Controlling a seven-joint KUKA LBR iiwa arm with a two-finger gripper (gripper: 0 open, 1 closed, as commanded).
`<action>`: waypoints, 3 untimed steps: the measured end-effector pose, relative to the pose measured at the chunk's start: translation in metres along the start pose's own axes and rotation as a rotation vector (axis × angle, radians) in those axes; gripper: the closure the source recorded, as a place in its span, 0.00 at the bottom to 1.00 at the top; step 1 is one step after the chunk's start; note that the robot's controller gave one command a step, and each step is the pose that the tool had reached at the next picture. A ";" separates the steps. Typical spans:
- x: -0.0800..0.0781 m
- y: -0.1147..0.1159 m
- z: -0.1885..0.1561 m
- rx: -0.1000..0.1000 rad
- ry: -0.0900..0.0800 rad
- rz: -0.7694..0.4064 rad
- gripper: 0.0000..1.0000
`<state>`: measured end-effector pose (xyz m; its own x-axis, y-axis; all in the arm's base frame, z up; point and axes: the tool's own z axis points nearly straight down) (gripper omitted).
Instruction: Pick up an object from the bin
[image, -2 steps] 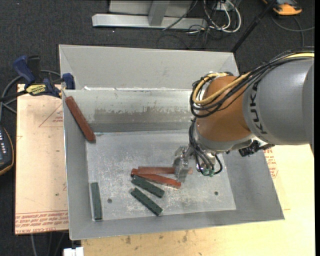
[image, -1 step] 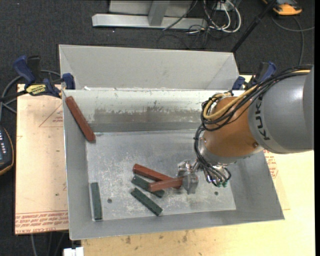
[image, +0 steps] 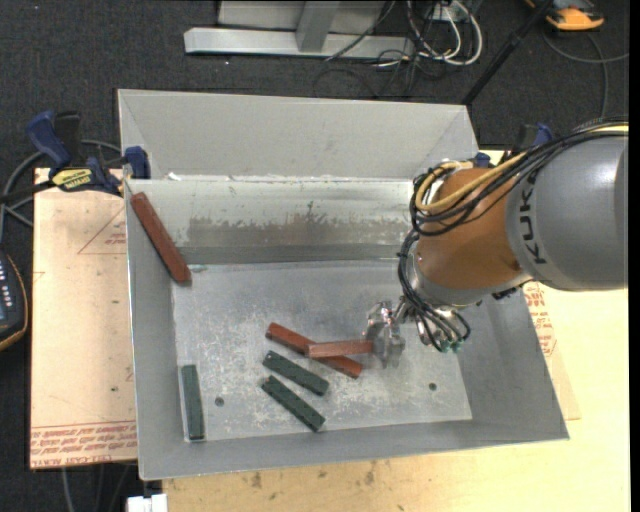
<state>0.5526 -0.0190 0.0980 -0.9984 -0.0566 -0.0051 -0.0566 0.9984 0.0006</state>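
My arm is hanging over the grey bin (image: 250, 290). A reddish-brown bar (image: 335, 349) is lying mid-floor across a second brown bar (image: 285, 336). My tool (image: 385, 335) is touching its right end; I cannot tell whether it is spread or pinching.

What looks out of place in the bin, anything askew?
One red-brown bar leans up the bin's left wall, off the floor. Two crossed bars, also red-brown, lie one over the other beside the tool. Three green bars lie flat. Nothing looks damaged or spilled.
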 end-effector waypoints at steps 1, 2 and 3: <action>0.001 0.000 0.001 -0.001 0.003 0.000 0.00; -0.023 -0.007 0.029 0.000 0.003 0.149 0.00; -0.024 -0.007 0.027 0.000 0.001 0.150 1.00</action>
<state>0.5768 -0.0245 0.0709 -0.9957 0.0929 -0.0039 0.0928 0.9957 0.0013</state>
